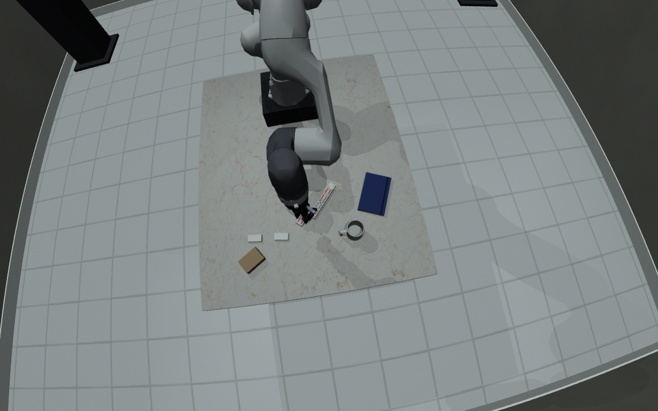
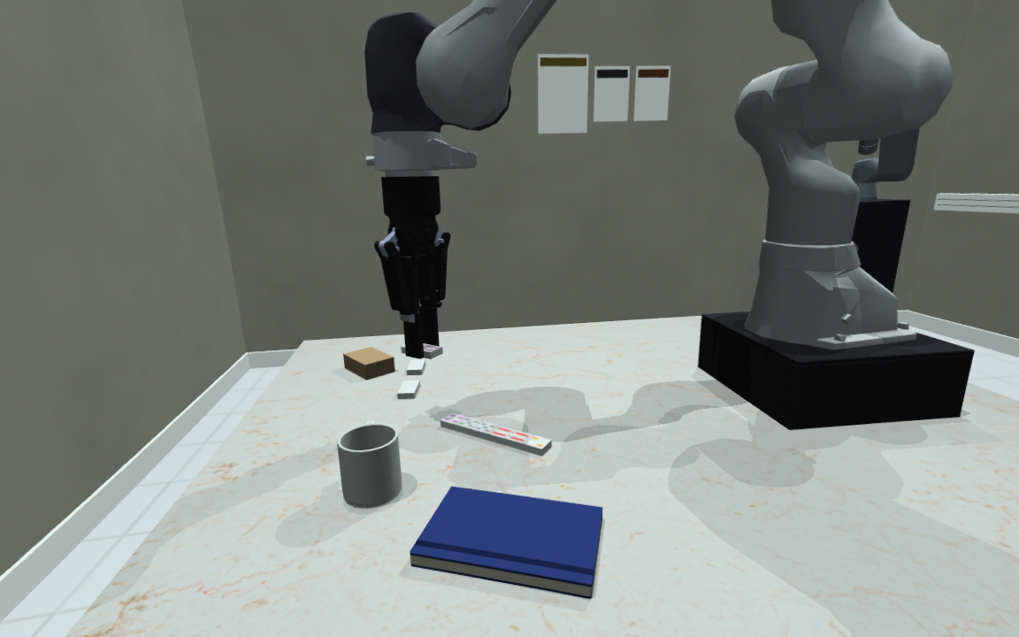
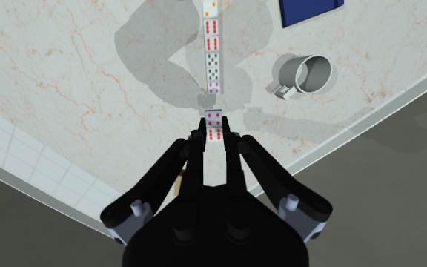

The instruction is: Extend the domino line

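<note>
Lighting is even and moderately bright. Soft overlapping shadows of the arm (image 1: 290,76) fall across the table (image 1: 229,153). The top view bows at its edges. Focus is sharp, with no glare.

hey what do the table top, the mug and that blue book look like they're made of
Table top: looks like polished marble or a marble-look laminate, pale with thin orange veins.
Mug: plain matte grey, possibly ceramic or metal; no gloss or pattern to settle it.
Blue book: a smooth dark-blue cover, perhaps cloth or card, over a pale edge that looks like paper pages.
</note>
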Robot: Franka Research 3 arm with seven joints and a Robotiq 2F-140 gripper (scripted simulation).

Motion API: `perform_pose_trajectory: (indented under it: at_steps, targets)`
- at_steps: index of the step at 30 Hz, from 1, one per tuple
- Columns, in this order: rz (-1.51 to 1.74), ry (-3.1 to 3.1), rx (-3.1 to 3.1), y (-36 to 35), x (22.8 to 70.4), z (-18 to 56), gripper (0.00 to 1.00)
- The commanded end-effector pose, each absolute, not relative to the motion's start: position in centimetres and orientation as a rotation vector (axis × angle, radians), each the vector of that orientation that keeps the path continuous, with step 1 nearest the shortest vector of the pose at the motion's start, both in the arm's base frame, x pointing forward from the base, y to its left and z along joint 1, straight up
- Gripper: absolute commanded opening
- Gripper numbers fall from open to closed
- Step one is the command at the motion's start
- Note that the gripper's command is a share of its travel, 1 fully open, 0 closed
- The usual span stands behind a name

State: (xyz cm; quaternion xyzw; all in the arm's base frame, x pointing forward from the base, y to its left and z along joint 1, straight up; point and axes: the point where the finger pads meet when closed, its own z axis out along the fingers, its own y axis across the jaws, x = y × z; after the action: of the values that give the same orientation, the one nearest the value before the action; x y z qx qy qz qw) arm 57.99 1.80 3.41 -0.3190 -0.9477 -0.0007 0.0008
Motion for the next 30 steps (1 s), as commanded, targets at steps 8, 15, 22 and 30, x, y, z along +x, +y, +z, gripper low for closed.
perform_pose_trajectory:
  at_steps: [8,15,22,30]
  targets:
    - [-0.006,-2.971,-1.014,1.9,58.1,-1.4,0.23]
    - [-0.006,-2.971,-1.014,1.9,58.1,-5.4,0.23]
    - [-0.006,-2.971,-1.014,1.9,58.2,-6.5,0.23]
    - [-0.006,-2.971,-1.014,1.9,58.2,-6.6,0.23]
